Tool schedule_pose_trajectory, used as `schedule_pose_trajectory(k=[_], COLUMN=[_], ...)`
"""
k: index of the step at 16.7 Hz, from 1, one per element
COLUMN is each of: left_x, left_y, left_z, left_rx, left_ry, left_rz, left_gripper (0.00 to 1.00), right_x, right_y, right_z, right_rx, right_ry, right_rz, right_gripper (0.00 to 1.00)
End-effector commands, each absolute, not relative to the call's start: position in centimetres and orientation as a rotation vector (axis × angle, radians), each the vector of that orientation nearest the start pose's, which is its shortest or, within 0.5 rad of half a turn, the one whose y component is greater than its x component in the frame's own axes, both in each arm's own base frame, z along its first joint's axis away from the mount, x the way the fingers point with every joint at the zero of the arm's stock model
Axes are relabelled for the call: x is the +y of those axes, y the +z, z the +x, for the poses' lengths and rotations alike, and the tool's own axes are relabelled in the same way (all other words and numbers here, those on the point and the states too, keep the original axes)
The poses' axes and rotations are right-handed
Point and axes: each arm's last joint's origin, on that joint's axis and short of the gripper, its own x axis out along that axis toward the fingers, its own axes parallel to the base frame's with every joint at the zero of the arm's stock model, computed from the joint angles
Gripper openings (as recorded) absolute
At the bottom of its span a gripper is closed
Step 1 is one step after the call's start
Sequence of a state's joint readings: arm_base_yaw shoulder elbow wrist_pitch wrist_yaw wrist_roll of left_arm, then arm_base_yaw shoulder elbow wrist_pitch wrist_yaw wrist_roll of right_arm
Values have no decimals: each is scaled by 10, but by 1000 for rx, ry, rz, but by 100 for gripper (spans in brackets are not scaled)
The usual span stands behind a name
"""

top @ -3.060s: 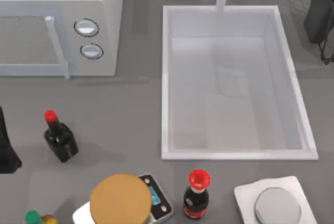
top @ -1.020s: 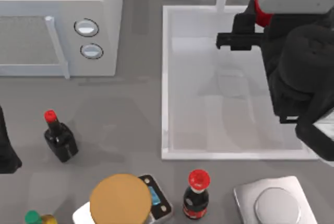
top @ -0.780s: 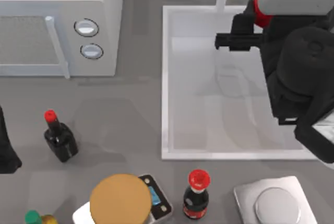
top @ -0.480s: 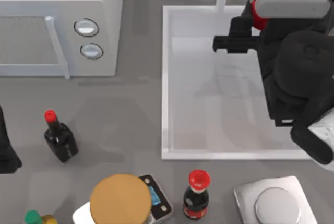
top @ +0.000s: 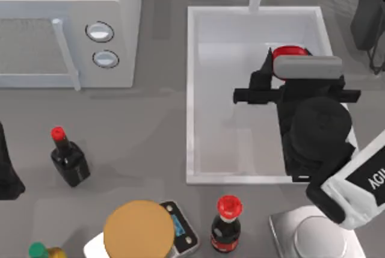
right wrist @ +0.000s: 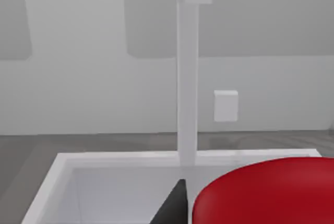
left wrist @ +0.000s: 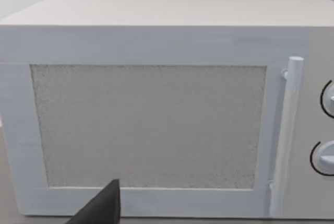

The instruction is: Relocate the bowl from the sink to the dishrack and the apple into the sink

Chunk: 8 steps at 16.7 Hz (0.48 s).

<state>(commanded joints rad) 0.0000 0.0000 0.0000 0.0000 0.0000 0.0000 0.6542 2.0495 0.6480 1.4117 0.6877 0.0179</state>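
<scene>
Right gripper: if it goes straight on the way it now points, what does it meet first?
Probably the faucet post. The right gripper holds the apple over the sink and faces that post at the sink's far rim. Depth is unclear, so it may pass above the rim.

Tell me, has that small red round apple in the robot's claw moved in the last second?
Yes. The small red round apple, carried by the right gripper, has shifted from the white rectangular sink's far rim toward its middle.

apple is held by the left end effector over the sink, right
Not quite: the apple is over the sink, but it is at the right end effector, as the top view shows. The left arm is parked at the table's left edge.
</scene>
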Motion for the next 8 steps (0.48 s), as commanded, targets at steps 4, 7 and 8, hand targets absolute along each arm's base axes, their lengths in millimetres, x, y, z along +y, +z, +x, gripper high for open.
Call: schedule_pose_trajectory(k=[4, 7, 8], left_x=[-1, -1, -1], left_y=[160, 160, 160], left_z=[106, 106, 106], left_rx=[0, 0, 0], left_ry=[0, 0, 0], left_rz=[0, 0, 0], left_gripper=[100, 100, 100], right_x=[185, 184, 184], right_y=[65, 59, 59], right_z=[272, 270, 270], right_rx=[-4, 0, 0], right_ry=[-10, -10, -10], right_rz=[3, 0, 0], right_gripper=[0, 0, 0])
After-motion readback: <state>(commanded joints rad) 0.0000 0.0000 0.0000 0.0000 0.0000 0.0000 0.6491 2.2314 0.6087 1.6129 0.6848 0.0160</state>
